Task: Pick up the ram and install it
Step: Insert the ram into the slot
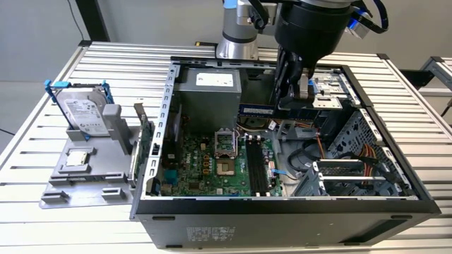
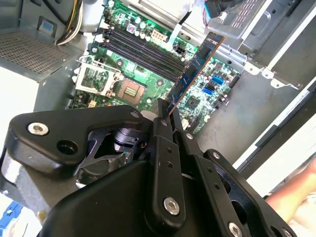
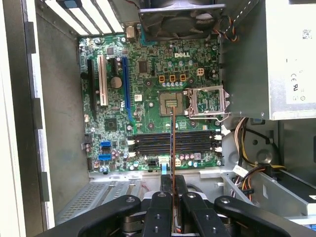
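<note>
I have the ram (image 1: 276,110) pinched between the gripper (image 1: 300,103) fingers, apparently near the middle (the jaws hide the contact, so I won't swear to it). It hangs above the case (image 1: 282,203), over the open middle and well clear of the board (image 1: 205,169) on the case floor.

I judge the stick to be light, stiff and thin. It is easy to carry, but its flat faces are slick enough to pivot in a narrow pinch. The chips and contact edge are the fragile parts, so the bare board edges are the places to grip.

Inside the case, the board's four slots (image 3: 197,140) lie empty and the socket (image 3: 170,101) stands open. The power supply (image 1: 208,92) sits at the back of the case. Just outside the case, a grey holder (image 1: 50,193) carries a hard drive (image 1: 84,111), a processor (image 1: 76,157) and an upright card (image 1: 145,135).
</note>
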You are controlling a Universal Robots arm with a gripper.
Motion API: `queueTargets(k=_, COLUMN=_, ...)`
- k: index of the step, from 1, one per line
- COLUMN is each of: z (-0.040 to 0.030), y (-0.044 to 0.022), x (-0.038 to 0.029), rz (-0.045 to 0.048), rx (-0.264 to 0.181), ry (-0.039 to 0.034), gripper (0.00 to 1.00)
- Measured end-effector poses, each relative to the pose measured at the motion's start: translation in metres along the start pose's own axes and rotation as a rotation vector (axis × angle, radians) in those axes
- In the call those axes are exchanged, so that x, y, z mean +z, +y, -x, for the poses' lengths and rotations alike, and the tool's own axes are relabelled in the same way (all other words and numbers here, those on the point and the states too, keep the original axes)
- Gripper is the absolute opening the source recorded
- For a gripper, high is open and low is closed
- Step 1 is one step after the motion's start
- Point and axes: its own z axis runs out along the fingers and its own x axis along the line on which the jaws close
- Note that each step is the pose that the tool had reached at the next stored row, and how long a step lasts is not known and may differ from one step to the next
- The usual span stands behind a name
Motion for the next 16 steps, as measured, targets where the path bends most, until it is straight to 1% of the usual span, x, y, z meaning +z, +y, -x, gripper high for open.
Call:
queueTargets(k=4, z=0.0, y=0.0, x=0.0, rz=0.0005, rx=0.026, ry=-0.0002, gripper=0.0)
queueTargets(k=9, z=0.0, y=0.0, x=0.0, rz=0.0008, rx=0.035, ry=-0.0002, gripper=0.0)
queueTargets(k=16, z=0.0, y=0.0, x=0.0, rz=0.0022, rx=0.112, ry=-0.0007, gripper=0.0)
